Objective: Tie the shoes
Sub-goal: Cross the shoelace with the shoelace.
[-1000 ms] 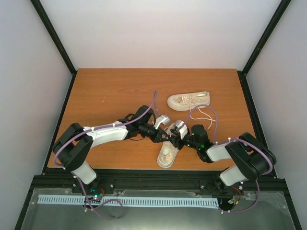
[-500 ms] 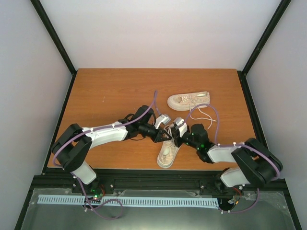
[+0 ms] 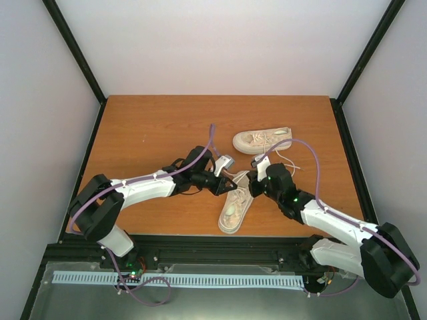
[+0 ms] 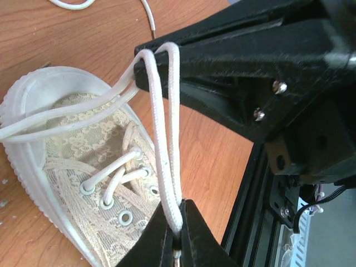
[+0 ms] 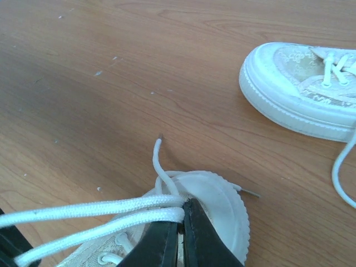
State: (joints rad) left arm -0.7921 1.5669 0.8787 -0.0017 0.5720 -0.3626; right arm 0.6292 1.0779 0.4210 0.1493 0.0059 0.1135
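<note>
Two cream shoes lie on the wooden table: the near shoe (image 3: pixel 233 208) between the arms, and the far shoe (image 3: pixel 262 140) behind it. My left gripper (image 3: pixel 234 185) is shut on a loop of the near shoe's white lace (image 4: pixel 161 139), just above the shoe (image 4: pixel 67 161). The doubled lace runs taut from my left gripper (image 4: pixel 178 233) to my right gripper (image 3: pixel 248 178). My right gripper (image 5: pixel 181 216) is shut on the lace (image 5: pixel 94 214) over the shoe's rubber toe (image 5: pixel 225 206). One loose lace end (image 5: pixel 158 161) curls onto the table.
The far shoe (image 5: pixel 303 89) stands on its sole with its loose laces (image 3: pixel 285 160) trailing on the table towards the right arm. The table's black front rail (image 3: pixel 220 241) runs close behind the near shoe's heel. White walls enclose the other three sides.
My right gripper has shut on the lace loop and swung up past the shoe's toe, with the right arm stretched out. The left gripper has held its grip and shifted slightly forward.
</note>
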